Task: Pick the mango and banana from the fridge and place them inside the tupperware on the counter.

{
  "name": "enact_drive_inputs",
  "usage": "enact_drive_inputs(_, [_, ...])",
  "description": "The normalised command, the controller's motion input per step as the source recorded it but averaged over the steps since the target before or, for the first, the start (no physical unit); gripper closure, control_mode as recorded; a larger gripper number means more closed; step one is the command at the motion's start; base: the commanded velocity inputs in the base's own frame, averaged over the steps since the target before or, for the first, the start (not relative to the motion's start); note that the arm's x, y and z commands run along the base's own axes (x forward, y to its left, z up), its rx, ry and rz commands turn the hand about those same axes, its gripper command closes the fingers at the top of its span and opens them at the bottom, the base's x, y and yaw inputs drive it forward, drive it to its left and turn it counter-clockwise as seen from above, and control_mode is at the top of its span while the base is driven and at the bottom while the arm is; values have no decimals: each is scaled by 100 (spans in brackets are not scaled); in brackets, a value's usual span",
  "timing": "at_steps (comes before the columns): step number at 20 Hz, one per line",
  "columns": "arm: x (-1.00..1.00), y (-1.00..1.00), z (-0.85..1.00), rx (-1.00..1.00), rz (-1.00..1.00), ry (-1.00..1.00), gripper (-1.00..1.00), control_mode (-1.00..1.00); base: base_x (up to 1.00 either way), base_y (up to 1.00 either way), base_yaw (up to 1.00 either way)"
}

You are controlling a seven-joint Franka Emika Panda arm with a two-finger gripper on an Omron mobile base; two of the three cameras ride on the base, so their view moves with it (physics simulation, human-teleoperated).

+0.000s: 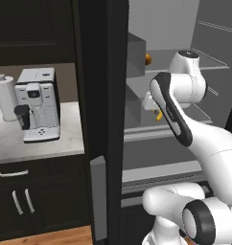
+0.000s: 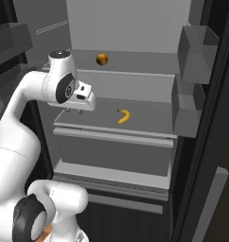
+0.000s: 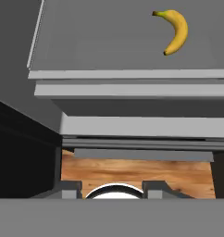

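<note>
End effector (image 2: 74, 110) state not discernible, nothing seen held; banana (image 3: 174, 31) seen upper right in hand view, long axis near-vertical.

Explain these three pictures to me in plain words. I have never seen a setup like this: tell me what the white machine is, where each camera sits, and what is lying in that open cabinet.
The white machine is a robot arm on a base that can drive, in a simulated kitchen. Two cameras ride on the base behind the arm, one to its left and one to its right. The third sits on the hand and looks along the gripper.

The open cabinet is the fridge. The mango sits on an upper shelf, and the banana lies on the shelf below. The gripper hangs in front of the left part of the banana's shelf, apart from the fruit, holding nothing. Whether it is open I cannot tell.

In the left base view, the counter beside the fridge carries a coffee machine and a paper towel roll.
</note>
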Motion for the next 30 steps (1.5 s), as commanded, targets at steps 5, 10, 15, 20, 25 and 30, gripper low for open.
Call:
enact_drive_inputs(5, [-23, -1, 0, 0, 0, -10, -100, -100, 0, 0, 0])
enact_drive_inputs(10, [-19, 0, 9, 0, 0, -39, -100, -100, 0, 0, 0])
enact_drive_inputs(15, [-14, 0, 31, 0, 0, -48, -100, -100, 0, 0, 0])
enact_drive_inputs(20, [0, -2, 46, 0, 0, -27, -100, -100, 0, 0, 0])
enact_drive_inputs(25, [0, -15, 57, 0, 0, -11, -100, -100, 0, 0, 0])
enact_drive_inputs(30, [0, -27, 62, 0, 0, 0, -100, -100, 0, 0, 0])
